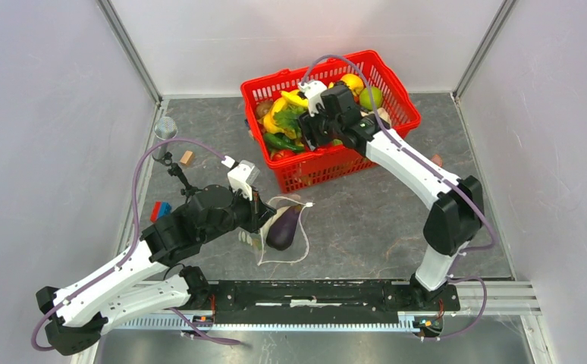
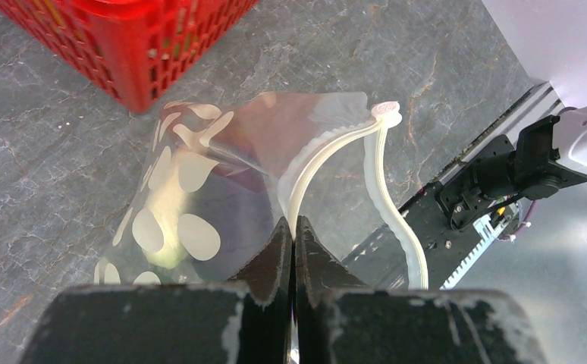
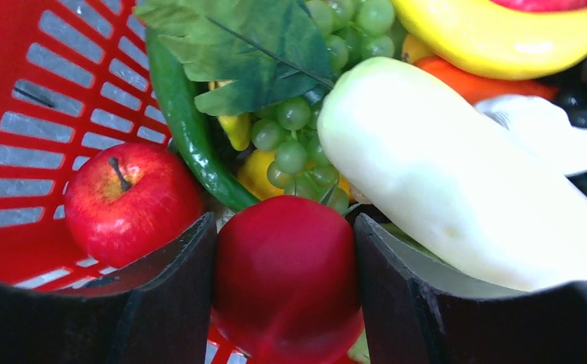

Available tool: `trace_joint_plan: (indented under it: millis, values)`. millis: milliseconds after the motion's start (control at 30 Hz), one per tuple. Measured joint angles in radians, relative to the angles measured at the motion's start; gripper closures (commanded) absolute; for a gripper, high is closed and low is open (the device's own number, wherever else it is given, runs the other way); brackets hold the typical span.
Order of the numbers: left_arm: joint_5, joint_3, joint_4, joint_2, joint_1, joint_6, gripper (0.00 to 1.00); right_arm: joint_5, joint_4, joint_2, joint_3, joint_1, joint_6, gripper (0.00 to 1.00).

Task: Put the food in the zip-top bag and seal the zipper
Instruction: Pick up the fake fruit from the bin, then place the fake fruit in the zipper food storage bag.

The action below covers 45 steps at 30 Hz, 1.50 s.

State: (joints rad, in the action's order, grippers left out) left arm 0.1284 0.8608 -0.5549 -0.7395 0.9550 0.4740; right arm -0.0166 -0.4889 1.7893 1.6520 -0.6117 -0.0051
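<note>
Both jaws tight: bag (image 2: 199, 174); red fruit (image 3: 287, 277)

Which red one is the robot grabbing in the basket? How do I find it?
Look in the red basket. There the right gripper clamps a smooth red fruit between its black fingers. The apple beside it has a stem; this one shows none.
</note>
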Motion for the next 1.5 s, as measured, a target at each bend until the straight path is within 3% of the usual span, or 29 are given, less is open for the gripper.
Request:
trace_joint_plan:
  millis: [333,767,1133,1500]
  values:
    - [-0.004,0.0,0.0,-0.002,0.0,0.0,0.98,-0.056,0.086,-0.149,-0.174,0.082,0.044,0.59]
    - [-0.006,0.0,0.0,-0.003,0.0,0.0,0.98,-0.124,0.291,-0.171,-0.222,0.117,0.129,0.6]
    - [-0.009,0.0,0.0,-0.005,0.0,0.0,0.98,-0.169,0.364,-0.246,-0.256,0.135,0.156,0.6]
    - [-0.028,0.0,0.003,-0.034,0.0,0.0,0.98,-0.354,0.463,-0.532,-0.438,0.116,0.198,0.59]
